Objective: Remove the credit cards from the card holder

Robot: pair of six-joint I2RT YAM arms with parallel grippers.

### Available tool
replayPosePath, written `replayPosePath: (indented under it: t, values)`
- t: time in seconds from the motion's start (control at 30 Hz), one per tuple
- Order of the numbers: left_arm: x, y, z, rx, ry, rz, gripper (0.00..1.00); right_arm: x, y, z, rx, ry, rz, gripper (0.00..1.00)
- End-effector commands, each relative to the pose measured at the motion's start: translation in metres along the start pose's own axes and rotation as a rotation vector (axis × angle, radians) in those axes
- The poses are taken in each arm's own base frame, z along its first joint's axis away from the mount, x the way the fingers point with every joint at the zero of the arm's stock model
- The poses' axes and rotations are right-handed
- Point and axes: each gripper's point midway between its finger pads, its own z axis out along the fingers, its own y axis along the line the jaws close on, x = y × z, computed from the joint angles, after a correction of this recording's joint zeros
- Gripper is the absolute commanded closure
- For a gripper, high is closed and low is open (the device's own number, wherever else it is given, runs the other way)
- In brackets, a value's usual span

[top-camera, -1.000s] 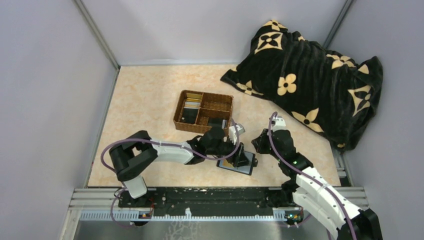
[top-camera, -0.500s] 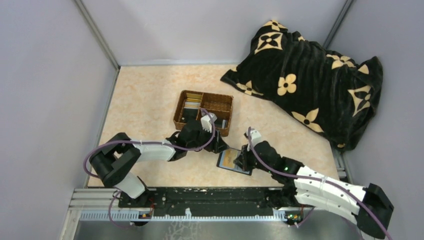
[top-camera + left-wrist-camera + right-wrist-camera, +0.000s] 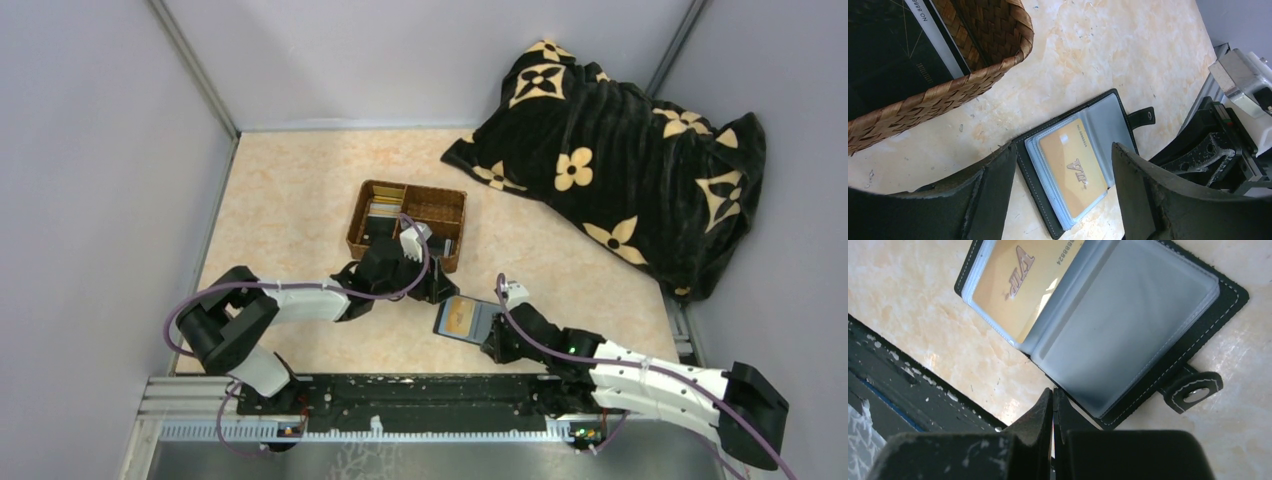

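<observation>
The black card holder [image 3: 470,321] lies open on the table; it also shows in the left wrist view [image 3: 1024,165] and the right wrist view [image 3: 1198,325]. A gold VIP credit card [image 3: 459,318] sits in its left clear sleeve [image 3: 1073,167] [image 3: 1013,295]. The right sleeve [image 3: 1128,330] looks grey, with no card showing. My left gripper [image 3: 438,290] is open above the holder's far-left side, with the gold card seen between its jaws [image 3: 1063,150]. My right gripper [image 3: 493,346] is shut at the holder's near edge [image 3: 1053,392], with nothing seen between the jaws.
A brown wicker divided tray [image 3: 357,222] stands just behind the left gripper and holds several cards [image 3: 380,210], one of them dark [image 3: 888,55]. A black flowered blanket [image 3: 620,150] lies at the back right. The dark mounting rail [image 3: 420,395] runs along the near edge.
My left gripper has drawn back off the holder toward the tray. My right gripper reached the holder, then moved down to its near edge. The gold card now shows uncovered.
</observation>
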Motion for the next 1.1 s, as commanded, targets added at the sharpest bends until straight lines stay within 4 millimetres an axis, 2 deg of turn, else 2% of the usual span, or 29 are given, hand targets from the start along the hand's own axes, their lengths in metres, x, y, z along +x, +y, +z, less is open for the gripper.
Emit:
replayPosePath:
  t: [0.0,0.23,0.5,0.63,0.83,1.0,1.07]
  values:
    - [-0.014,-0.009,0.002,0.026,-0.026,0.006,0.25,-0.002,-0.009,0.001,0.054,-0.025,0.039,1.00]
    - [-0.015,-0.014,0.002,0.046,-0.025,0.009,0.24,-0.017,-0.028,0.007,0.160,-0.049,0.046,1.00]
    - [-0.018,-0.016,-0.001,0.050,-0.026,0.023,0.24,-0.047,-0.034,0.014,0.149,-0.108,0.053,1.00]
    - [-0.016,-0.015,-0.001,0.050,-0.021,0.017,0.25,-0.063,-0.014,0.011,0.056,-0.131,0.010,1.00]
    - [-0.012,-0.021,-0.008,0.101,-0.019,-0.018,0.26,-0.097,0.025,-0.010,-0.103,-0.231,-0.054,1.00]
    - [0.003,-0.019,-0.019,0.241,0.003,-0.174,0.25,-0.116,0.029,-0.007,-0.178,-0.230,-0.053,1.00]
    - [0.001,-0.024,-0.029,0.336,-0.034,-0.219,0.26,-0.131,0.026,-0.007,-0.223,-0.258,-0.002,0.95]
